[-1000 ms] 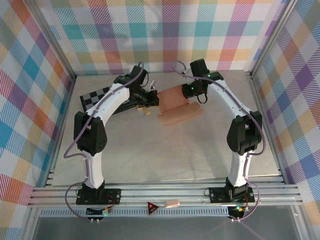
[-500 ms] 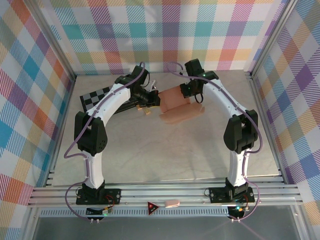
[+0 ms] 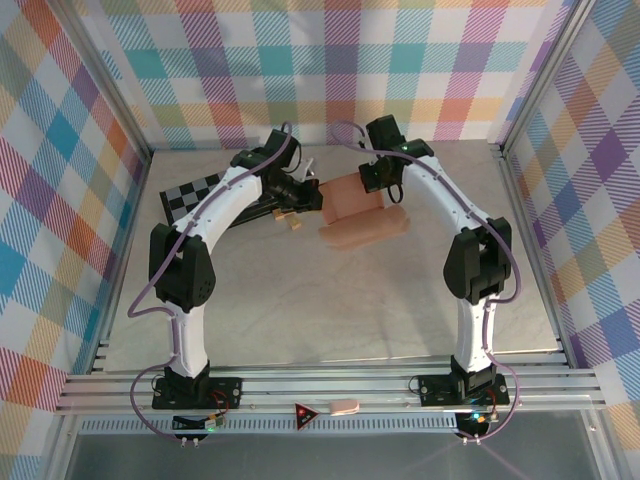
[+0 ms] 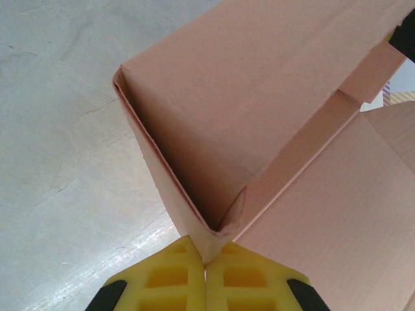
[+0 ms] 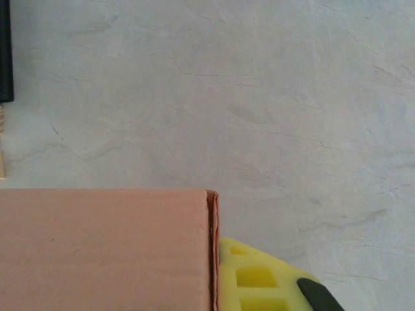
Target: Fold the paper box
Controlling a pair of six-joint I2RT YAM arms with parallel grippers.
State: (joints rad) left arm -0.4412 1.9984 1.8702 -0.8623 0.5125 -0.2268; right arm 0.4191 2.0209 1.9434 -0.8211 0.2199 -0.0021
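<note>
Change: our right arm's elbow has swung in toward the paper box (image 3: 355, 215).
Left arm: arched to the box's left; left gripper (image 4: 205, 259) clamped on its corner.
Right arm: arched to the box's far side; right gripper (image 3: 378, 183) pinches its upright wall.
Paper box: between both grippers, half-folded.

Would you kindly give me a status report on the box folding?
Left gripper shut on paper box corner. Right gripper shut on a wall edge. Box partly folded. Wooden block nearby, clear of it.
</note>
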